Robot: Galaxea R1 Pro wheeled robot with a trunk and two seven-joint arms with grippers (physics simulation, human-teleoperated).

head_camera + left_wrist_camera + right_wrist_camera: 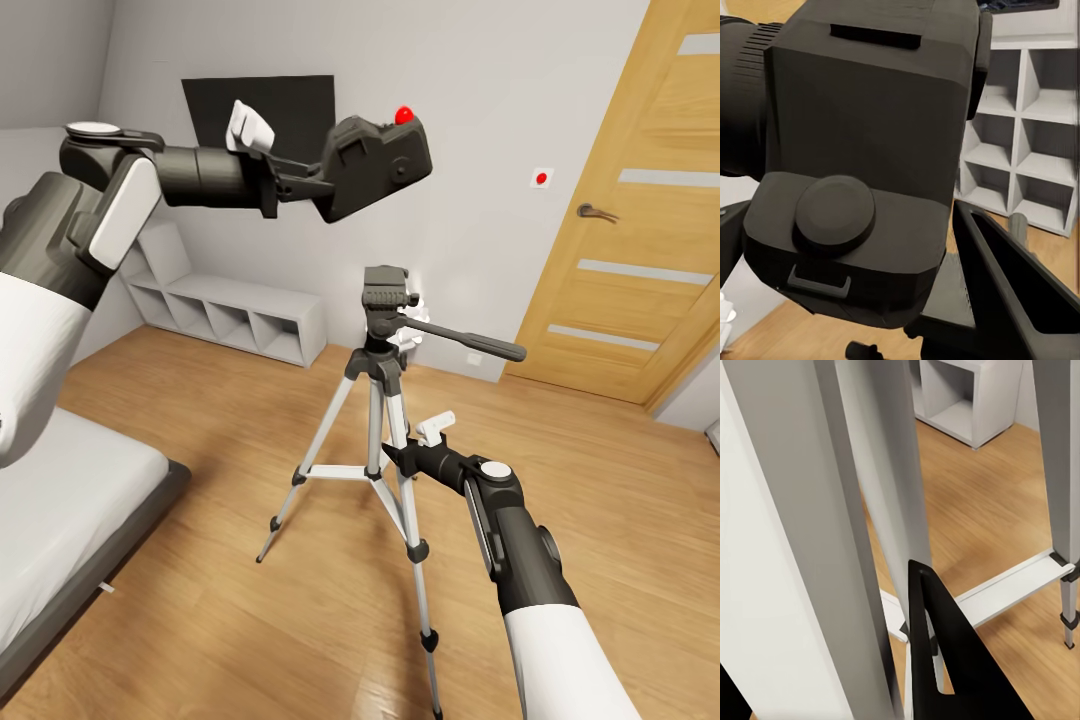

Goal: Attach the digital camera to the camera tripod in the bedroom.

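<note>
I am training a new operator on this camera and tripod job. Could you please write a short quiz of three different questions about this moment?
1. True or false: the digital camera already sits on the camera tripod.
2. Which gripper holds the camera? A. left B. right
3. Fill in: the right gripper is at a tripod ____.

Key:
1. False. The left gripper holds it in the air, above and left of the tripod head.
2. A
3. leg
</note>
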